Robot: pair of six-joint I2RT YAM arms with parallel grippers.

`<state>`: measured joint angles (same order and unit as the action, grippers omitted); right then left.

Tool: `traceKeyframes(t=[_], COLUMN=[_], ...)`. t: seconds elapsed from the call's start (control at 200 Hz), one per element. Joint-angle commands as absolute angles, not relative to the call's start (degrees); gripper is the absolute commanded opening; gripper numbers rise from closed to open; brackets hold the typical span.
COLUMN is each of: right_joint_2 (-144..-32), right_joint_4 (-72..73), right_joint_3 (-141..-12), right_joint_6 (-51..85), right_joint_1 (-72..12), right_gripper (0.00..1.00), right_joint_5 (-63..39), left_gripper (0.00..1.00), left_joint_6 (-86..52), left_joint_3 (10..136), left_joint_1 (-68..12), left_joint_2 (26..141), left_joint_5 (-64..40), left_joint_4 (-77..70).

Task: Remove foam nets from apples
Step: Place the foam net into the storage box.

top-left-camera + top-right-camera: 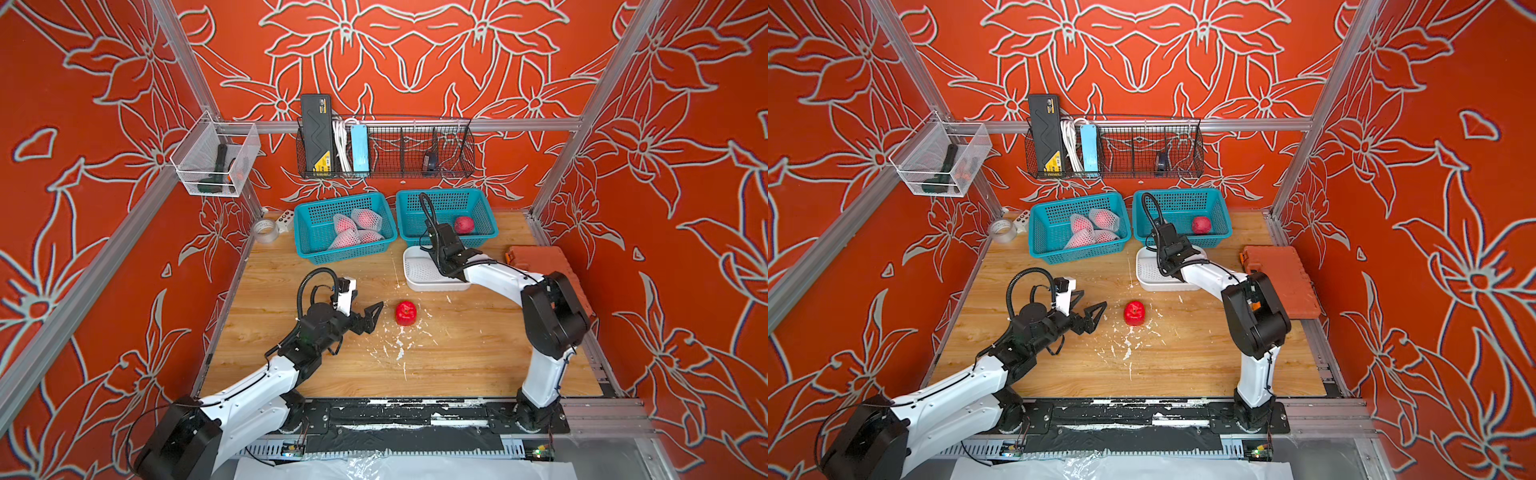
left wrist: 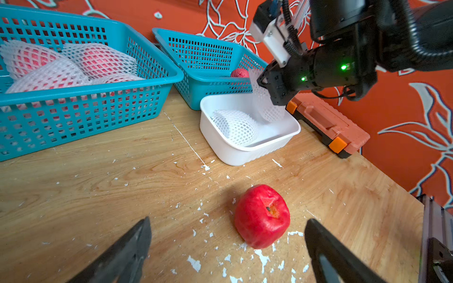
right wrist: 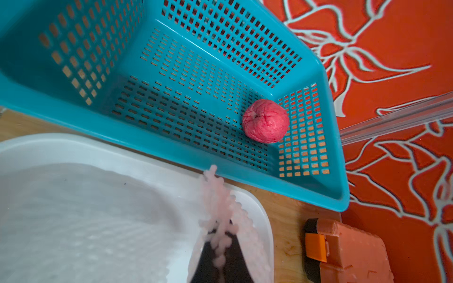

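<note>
A bare red apple [image 1: 406,313] [image 2: 262,215] lies mid-table. My left gripper [image 1: 374,318] [image 2: 228,221] stands open just left of it, not touching. Over the white tray [image 1: 415,284] [image 3: 259,210], my right gripper [image 3: 220,235] [image 2: 263,82] is shut on a white foam net [image 3: 215,193] [image 2: 267,107] that hangs from it. A second empty foam net [image 2: 235,127] lies in the tray. Several apples in nets [image 1: 353,228] [image 2: 73,66] fill the left teal basket [image 1: 307,249]. One bare apple [image 1: 464,225] [image 3: 266,120] sits in the right teal basket [image 1: 486,232].
An orange tool case [image 1: 548,266] lies right of the tray at the table's edge. A tape roll [image 1: 266,230] sits at the back left. White flakes [image 1: 399,349] are scattered on the wood near the apple. A wire rack [image 1: 415,149] hangs on the back wall.
</note>
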<state>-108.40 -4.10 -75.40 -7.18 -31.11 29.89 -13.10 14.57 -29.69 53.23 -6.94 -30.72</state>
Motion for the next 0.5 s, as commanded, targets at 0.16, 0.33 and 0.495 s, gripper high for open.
traceKeyframes(t=[0.16,0.33,0.495], right_joint_2=[-109.8,-106.3,-99.7], right_joint_4=[-1.5,-4.6,-11.5], right_joint_3=[-76.0,-76.2,-78.6], right_joint_6=[-6.0,-2.5,0.3], right_joint_1=[-31.4,-31.3,-30.6], right_gripper=[0.34,0.64,0.69], right_joint_5=[20.8,11.5,3.5], left_gripper=[0.95,0.95,0.95], left_joint_6=[-11.3,-11.5,-12.0], left_joint_3=[14.0,14.2,14.1], left_joint_1=[-30.0,-30.1,-30.1], left_joint_2=[53.7,54.2,55.3], left_joint_5=[-4.6,-4.4,-4.9], left_joint_4=[-31.0,-31.0,-32.0])
